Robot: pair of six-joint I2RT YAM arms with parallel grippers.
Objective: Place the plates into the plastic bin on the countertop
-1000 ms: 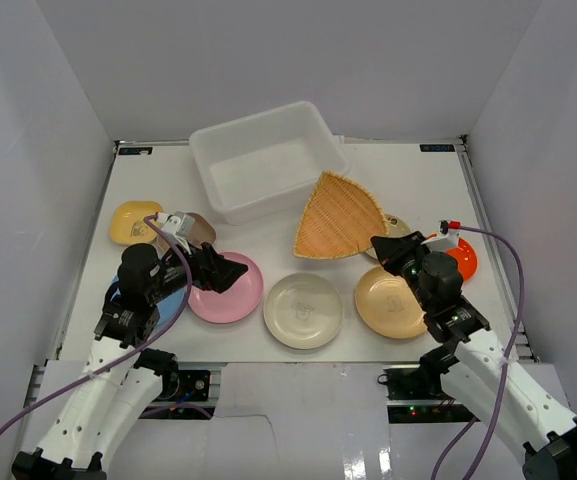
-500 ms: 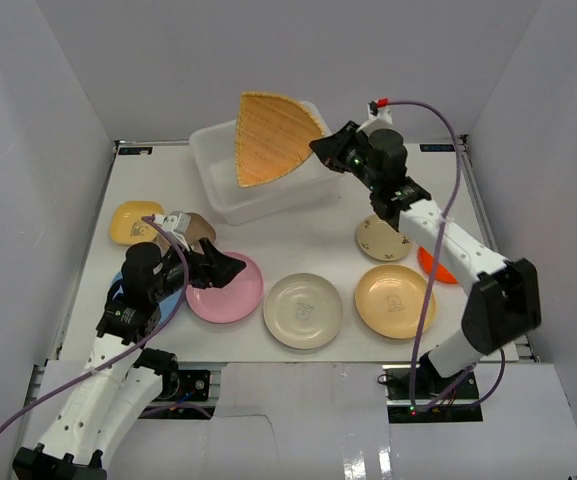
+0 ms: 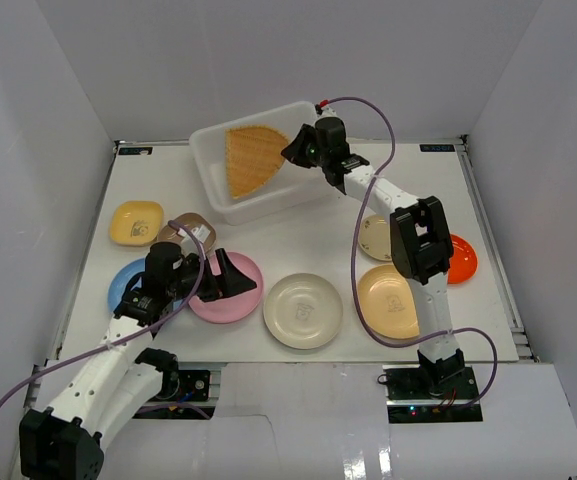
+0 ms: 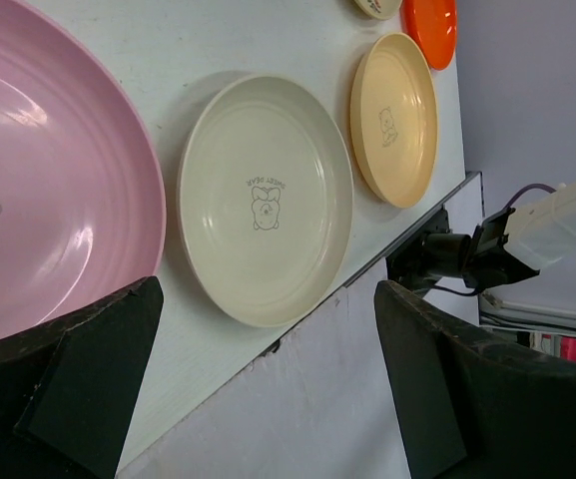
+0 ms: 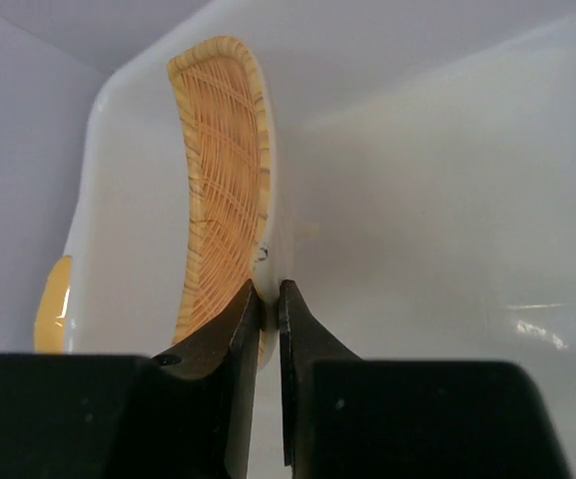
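The woven wicker plate (image 3: 251, 158) (image 5: 223, 190) stands on edge inside the white plastic bin (image 3: 268, 205) (image 5: 447, 180) at the back of the countertop (image 3: 298, 240). My right gripper (image 3: 294, 150) (image 5: 271, 289) is shut on its rim. My left gripper (image 3: 236, 281) (image 4: 268, 399) hangs wide open and holds nothing, low over the right side of the pink plate (image 3: 218, 300) (image 4: 48, 200). The cream plate (image 3: 303, 310) (image 4: 265, 200) lies just right of it, apart from the fingers (image 4: 88, 379).
Tan plate (image 3: 388, 300) (image 4: 395, 118), small beige plate (image 3: 375, 237) and orange plate (image 3: 461, 257) (image 4: 432, 28) lie at the right. Yellow plate (image 3: 135, 222), brown plate (image 3: 183, 228) and blue plate (image 3: 128, 285) lie at the left. White walls enclose the counter.
My right arm has carried the wicker plate from the front right up over the bin, then left and down into it. My left gripper has shifted a little right over the pink plate.
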